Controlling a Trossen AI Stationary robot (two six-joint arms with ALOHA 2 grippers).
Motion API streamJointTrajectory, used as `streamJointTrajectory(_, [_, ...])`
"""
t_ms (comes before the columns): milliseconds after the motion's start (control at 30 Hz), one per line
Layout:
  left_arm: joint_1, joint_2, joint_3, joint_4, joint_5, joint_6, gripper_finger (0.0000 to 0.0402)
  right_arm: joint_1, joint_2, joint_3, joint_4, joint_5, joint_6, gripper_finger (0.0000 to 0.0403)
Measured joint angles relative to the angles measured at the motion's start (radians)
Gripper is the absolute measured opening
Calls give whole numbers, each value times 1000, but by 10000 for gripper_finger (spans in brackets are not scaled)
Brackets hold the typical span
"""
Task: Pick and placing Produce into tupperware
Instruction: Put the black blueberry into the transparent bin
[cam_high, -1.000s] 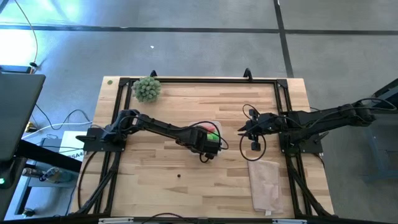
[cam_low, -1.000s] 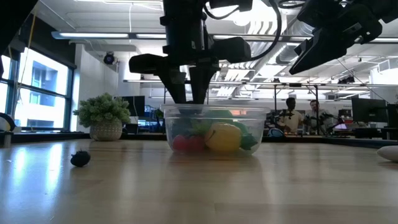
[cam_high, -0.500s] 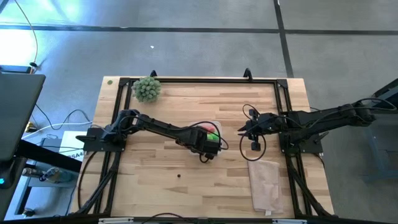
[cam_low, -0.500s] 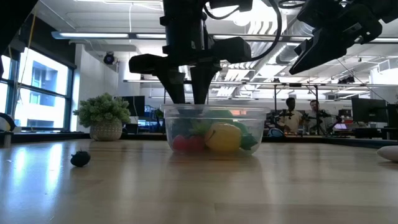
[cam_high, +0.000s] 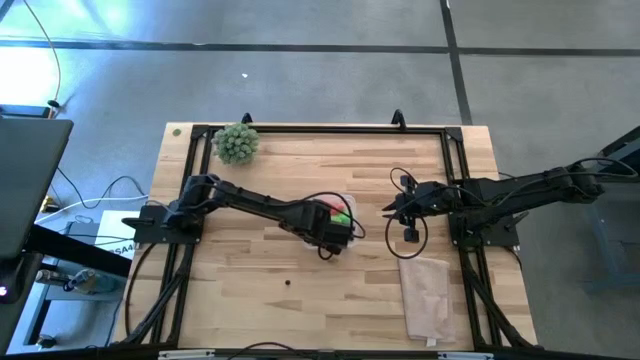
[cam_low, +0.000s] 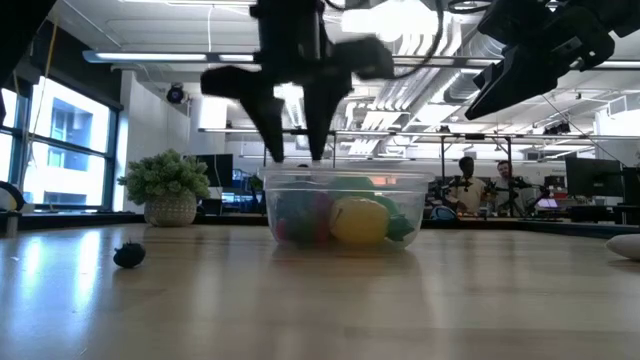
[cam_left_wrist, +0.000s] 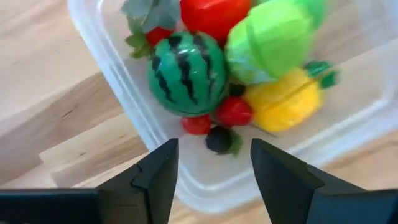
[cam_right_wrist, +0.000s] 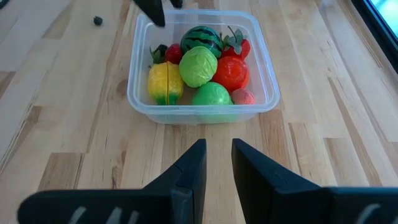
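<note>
The clear tupperware (cam_right_wrist: 202, 115) stands mid-table, holding produce: a striped green ball (cam_left_wrist: 186, 71), a red fruit (cam_right_wrist: 230, 71), green pieces (cam_right_wrist: 198, 66), a yellow piece (cam_left_wrist: 283, 102), small red berries and a dark berry (cam_left_wrist: 219, 140). My left gripper (cam_left_wrist: 214, 149) hangs open just above the tupperware's left side (cam_low: 295, 150), pointing down and holding nothing. Another dark berry (cam_low: 129, 255) lies alone on the table, nearer the near-left. My right gripper (cam_right_wrist: 217, 149) waits mostly shut above the table to the right of the tupperware (cam_high: 408, 233).
A bushy pale-green plant (cam_high: 236, 142) stands in its pot at the far-left corner. A folded beige cloth (cam_high: 430, 295) lies near the right edge, below my right arm. A black frame (cam_high: 300, 129) borders the table. People show in the room beyond.
My left gripper has moved a little up and toward the table's left above the tupperware, blurred with motion. The produce at the tupperware's left side shows blurred in the low view.
</note>
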Motion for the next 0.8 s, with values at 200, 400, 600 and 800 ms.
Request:
streamJointTrajectory(200, [0, -16, 105, -153, 68, -14, 164, 0, 0, 0, -6, 0, 0, 67])
streamJointTrajectory(400, [-17, -35, 171, -368, 261, -126, 143, 0, 0, 0, -2, 0, 0, 67])
streamJointTrajectory(600, [-129, -72, 145, -373, 211, -271, 138, 0, 0, 0, -2, 0, 0, 67])
streamJointTrajectory(800, [-282, -75, 113, -369, 26, -415, 138, 0, 0, 0, 1, 0, 0, 67])
